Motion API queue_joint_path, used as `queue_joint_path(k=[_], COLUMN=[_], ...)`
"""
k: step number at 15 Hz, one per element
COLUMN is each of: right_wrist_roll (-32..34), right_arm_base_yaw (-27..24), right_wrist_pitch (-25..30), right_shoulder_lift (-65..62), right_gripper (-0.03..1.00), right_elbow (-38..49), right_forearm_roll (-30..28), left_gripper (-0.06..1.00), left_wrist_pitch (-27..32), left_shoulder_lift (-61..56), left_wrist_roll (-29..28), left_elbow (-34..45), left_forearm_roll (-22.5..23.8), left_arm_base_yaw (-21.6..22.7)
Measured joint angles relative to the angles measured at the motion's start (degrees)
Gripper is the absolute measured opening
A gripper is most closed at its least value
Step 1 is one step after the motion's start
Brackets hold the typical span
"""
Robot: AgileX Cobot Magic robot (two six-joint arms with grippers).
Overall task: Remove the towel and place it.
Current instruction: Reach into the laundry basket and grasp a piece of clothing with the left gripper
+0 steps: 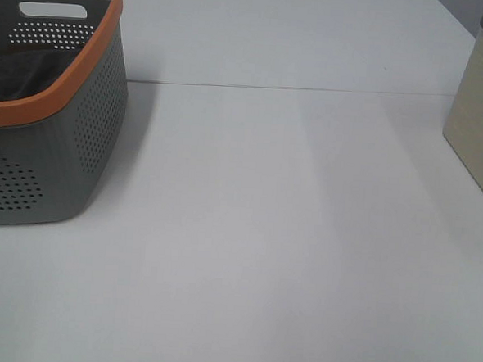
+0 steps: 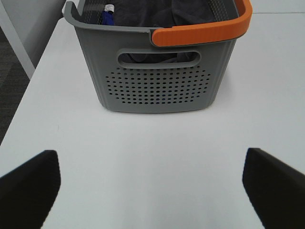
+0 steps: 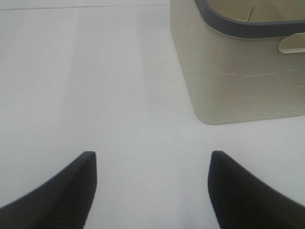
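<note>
Looking down on a white desk (image 1: 261, 256), with a thin seam running off across it from the side wall of a grey basket (image 1: 98, 115). Holding the left hand (image 2: 150, 155) spread wide and pinching nothing, above the desk in front of the basket and facing its perforated end wall. Holding the right hand (image 3: 152, 155) only partly open, likewise gripping nothing, well apart from the basket and near a beige bin (image 3: 228, 71) with a dark grey rim. Finding the towel (image 2: 143, 13) inside the basket, lying as a dark charcoal heap below the orange rim (image 2: 200, 31), with some dark cloth also showing through the handle slot. Noting a bright blue bottle (image 2: 107, 18) with a small white cap, tucked into one corner of the basket just beside the towel. Leaving the beige bin standing upright at the far side of the desk from the basket.
</note>
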Motion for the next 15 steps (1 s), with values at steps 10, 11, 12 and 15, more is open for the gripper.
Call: queue_joint_path(k=[10,11,12,15], right_wrist_roll=[0.0,0.0,0.0,0.0], right_arm_base_yaw=[0.0,0.0,0.0,0.0], right_wrist_pitch=[0.0,0.0,0.0,0.0], right_shoulder_lift=[0.0,0.0,0.0,0.0], right_gripper=[0.59,0.59,0.59,0.59], right_elbow=[0.0,0.0,0.0,0.0], right_forearm_roll=[0.0,0.0,0.0,0.0], left_gripper=[0.98,0.98,0.98,0.98], left_wrist_pitch=[0.0,0.0,0.0,0.0], left_shoulder_lift=[0.0,0.0,0.0,0.0], left_wrist_roll=[-2.98,-2.52,-2.06,-0.8], left_elbow=[0.0,0.0,0.0,0.0], left_forearm_roll=[3.95,3.72,3.21,2.29], left_arm_base_yaw=[0.0,0.0,0.0,0.0])
